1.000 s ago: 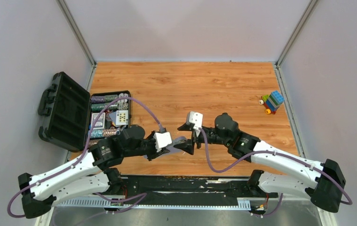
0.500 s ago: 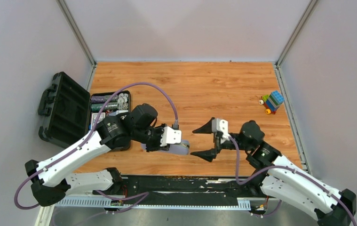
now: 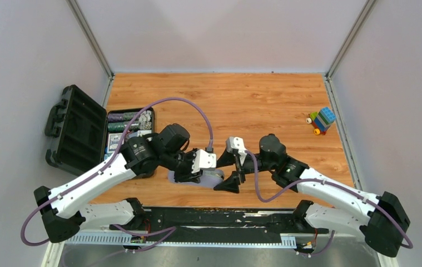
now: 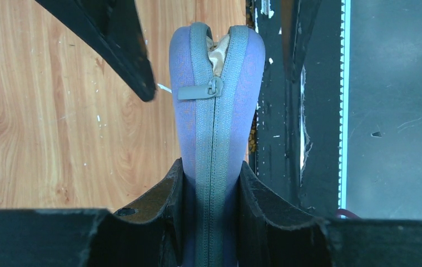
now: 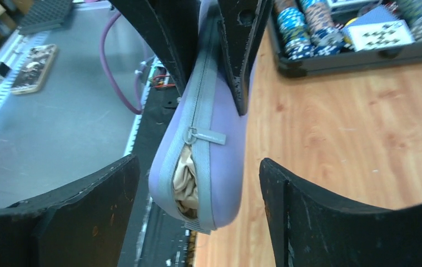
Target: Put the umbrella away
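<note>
Bare table (image 3: 225,94) from 10 to 1 o'clock gives wide passage. At 9 o'clock an open black box (image 3: 78,130) of chips blocks the left edge; a toy (image 3: 322,120) stands at 2. At 6, the spread fingers of the right gripper (image 3: 222,175) flank the pouch (image 3: 213,179).

Umbrella (image 5: 185,178): only a crumpled fold of plain beige-tan fabric is visible, showing through the unzipped end of a lilac-grey hard case (image 5: 225,156). Shaft, handle and strap tab cannot be seen; the remainder is enclosed. The zip is run shut along most of the case, its slider and pull tab stopped just short of the rounded end, leaving a short gap which the fabric fills. The case is held edgewise, zip seam towards the left wrist camera, pinched between the fingers of the left gripper (image 4: 208,167). Position: close to the near edge of the desk, about mid-width.
</note>
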{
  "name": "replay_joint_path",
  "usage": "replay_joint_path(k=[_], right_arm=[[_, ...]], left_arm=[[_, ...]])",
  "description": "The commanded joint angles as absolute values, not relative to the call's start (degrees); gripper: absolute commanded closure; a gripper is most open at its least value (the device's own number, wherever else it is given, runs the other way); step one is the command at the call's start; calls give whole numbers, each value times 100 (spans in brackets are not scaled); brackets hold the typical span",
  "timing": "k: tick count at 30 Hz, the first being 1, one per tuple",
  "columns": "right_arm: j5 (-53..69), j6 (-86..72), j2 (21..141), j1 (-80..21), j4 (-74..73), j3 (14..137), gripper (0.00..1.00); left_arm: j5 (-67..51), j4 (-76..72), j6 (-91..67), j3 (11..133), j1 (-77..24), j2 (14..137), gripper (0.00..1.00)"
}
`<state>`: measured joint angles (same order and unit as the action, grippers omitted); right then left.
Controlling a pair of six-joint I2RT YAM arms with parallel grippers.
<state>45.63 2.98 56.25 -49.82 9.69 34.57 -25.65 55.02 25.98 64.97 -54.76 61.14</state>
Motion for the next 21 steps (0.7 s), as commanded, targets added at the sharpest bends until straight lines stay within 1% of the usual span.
replay_joint_path(k=[1,2,3,4,5,6,7,8,9,11,13,14,15,18,21], right_arm=[[4884,-708,5846,-5045,1446,3773,28],[4837,-892,5909,-5045,1513,3794,44],[4794,-1061,5980,-5045,1551,3846,64],[4749,-1299,6050,-5045,1650,3857,81],[4743,-1637,6101,-5043,1793,3852,92],[4718,-1983,6140,-5045,1988,3831,99],[4595,-2355,6170,-5040,2092,3829,100],[4371,-2732,6189,-5028,2008,3899,100],[4195,-3027,6225,-5001,1803,4000,100],[3985,-3634,6291,-4889,1509,4179,100],[3881,-4408,6386,-4553,1397,4264,100],[3872,-4787,6429,-4407,1417,4271,100],[3837,-5132,6464,-4271,1457,4254,100],[3853,-6040,6589,-4056,2021,4166,100],[3761,-6818,6667,-4035,2639,4052,100]], left_arm=[[-2799,5131,2589,6560,-5476,6079,100],[-2790,5100,2586,6539,-5476,6063,100],[-2782,5058,2584,6516,-5476,6042,100],[-2774,5017,2596,6486,-5476,6034,100],[-2701,4992,2634,6444,-5476,6012,100],[-2444,4934,2652,6388,-5476,5954,94],[-2046,4799,2654,6299,-5476,5845,76],[-1506,4586,2701,6169,-5476,5666,62],[-1043,4356,2782,6023,-5476,5436,55],[-512,3859,3054,5739,-5476,4883,45],[-75,3126,3289,5447,-5484,4306,28],[76,2891,3427,5333,-5484,4089,23],[247,2761,3659,5243,-5484,3914,21],[400,2750,4267,5156,-5521,3786,20],[280,2596,4470,4949,-5737,3853,20]])
